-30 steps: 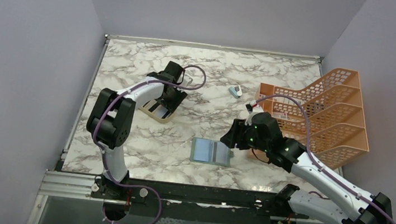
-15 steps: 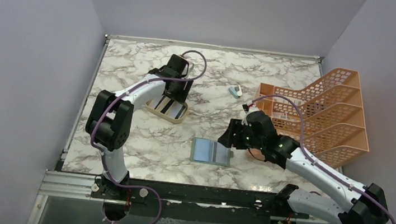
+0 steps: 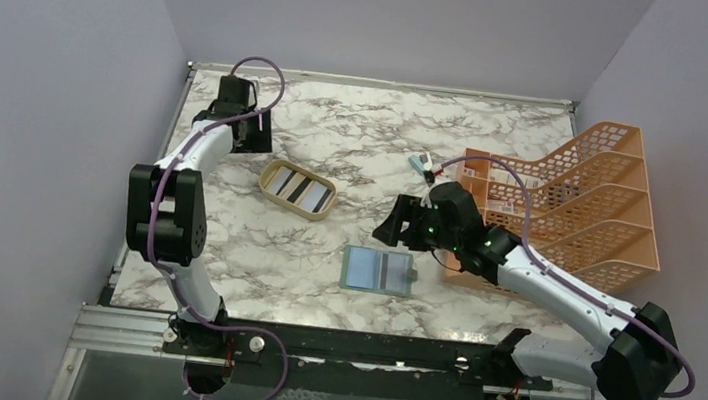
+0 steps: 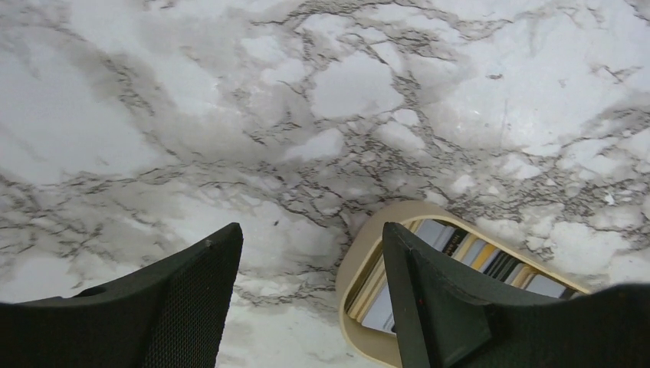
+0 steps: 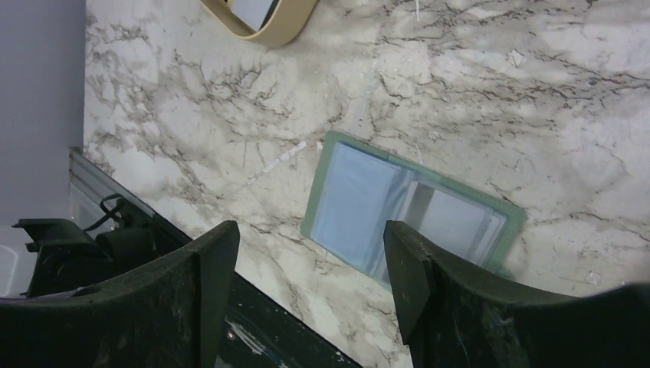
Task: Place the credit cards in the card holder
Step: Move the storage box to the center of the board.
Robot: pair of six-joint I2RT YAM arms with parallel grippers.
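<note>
The card holder (image 3: 377, 270) lies open and flat near the table's front, green-edged with pale blue-grey pockets; the right wrist view shows it (image 5: 406, 207) just beyond my fingers. Credit cards (image 3: 297, 188) lie in the tan oval dish (image 3: 274, 168), pale grey with dark stripes. In the left wrist view the cards (image 4: 467, 249) show past my right finger. My left gripper (image 3: 249, 136) hangs open and empty at the back left, apart from the dish. My right gripper (image 3: 391, 224) stands open and empty just behind the card holder's right part.
An orange mesh file rack (image 3: 581, 201) fills the right side, close behind my right arm. A small blue-and-white gadget (image 3: 422, 162) lies by the rack's left end. Grey walls enclose the table on the left, back and right. The metal rail (image 5: 253, 330) runs along the near edge.
My left arm has swung from over the dish to the back left, uncovering the cards. My right gripper has moved left and back, and its jaws have widened.
</note>
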